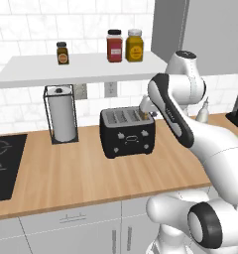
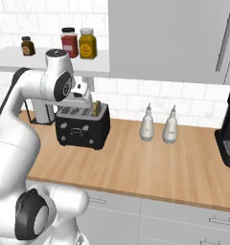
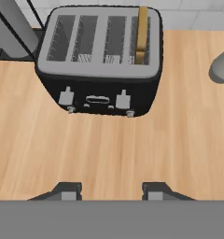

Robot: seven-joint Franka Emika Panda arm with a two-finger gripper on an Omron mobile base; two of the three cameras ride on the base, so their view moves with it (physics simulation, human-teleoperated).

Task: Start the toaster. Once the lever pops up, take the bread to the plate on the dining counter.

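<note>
Tool point(image 3: 111, 189) hangs spread apart, bottom of frame; bread point(image 3: 141, 35) in toaster point(image 3: 101, 70)'s rightmost slot looks light, crumbly, so pinch its flat faces.

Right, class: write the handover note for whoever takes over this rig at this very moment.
Claw: open, holding nothing, hovering above the wood counter in front of the toaster.
Bread: standing in the toaster's right-end slot, top edge poking out.
Toaster levers: the claw is not touching either of them.
Done: bread loaded.
Left: press the lever, wait for it to pop, then lift the bread and carry it to the plate on the dining counter.
</note>
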